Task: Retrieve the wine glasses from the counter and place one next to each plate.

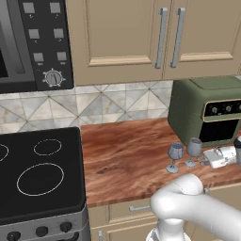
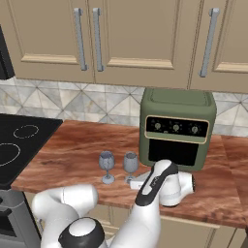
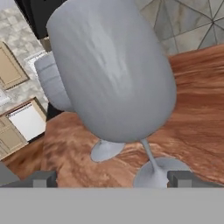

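Nearest the hand camera stands one wine glass (image 3: 111, 74), bowl towering over the lens, foot on the counter (image 1: 122, 155) between the gripper (image 3: 109, 179) fingertips, which stand spread and grip nothing. Second wine glass (image 3: 54, 83) stands just behind it. Both glasses stand in front of the green toaster oven (image 2: 177, 128), toward its stove-side corner. Judgement: neither glass has been lifted; the first grasp and both deliveries remain outstanding.
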You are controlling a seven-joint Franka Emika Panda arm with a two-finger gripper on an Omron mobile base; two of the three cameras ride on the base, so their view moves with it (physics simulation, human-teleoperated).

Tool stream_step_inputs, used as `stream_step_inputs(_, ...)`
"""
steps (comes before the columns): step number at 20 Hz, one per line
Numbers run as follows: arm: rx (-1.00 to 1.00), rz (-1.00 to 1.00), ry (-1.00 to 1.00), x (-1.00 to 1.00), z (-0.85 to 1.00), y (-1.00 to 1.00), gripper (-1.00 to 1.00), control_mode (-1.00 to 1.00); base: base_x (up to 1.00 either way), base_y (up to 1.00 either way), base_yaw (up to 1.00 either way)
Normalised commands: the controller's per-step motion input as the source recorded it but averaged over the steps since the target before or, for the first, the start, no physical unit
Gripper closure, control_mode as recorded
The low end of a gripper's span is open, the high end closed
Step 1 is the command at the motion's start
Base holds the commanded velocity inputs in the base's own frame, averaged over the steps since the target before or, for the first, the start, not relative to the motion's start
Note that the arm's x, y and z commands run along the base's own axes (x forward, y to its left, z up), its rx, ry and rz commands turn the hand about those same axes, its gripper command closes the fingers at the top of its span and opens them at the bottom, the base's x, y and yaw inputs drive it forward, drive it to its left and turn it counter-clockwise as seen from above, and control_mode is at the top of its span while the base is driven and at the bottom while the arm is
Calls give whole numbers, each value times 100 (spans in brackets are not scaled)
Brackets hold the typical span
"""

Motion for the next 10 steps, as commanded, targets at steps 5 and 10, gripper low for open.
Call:
stream_step_inputs(5, 0, -1, -3, 1, 0, 11, -100, -100, 0, 0, 0)
stream_step_inputs(10, -3, -7, 0, 1, -7, 2, -100, -100, 0, 0, 0)
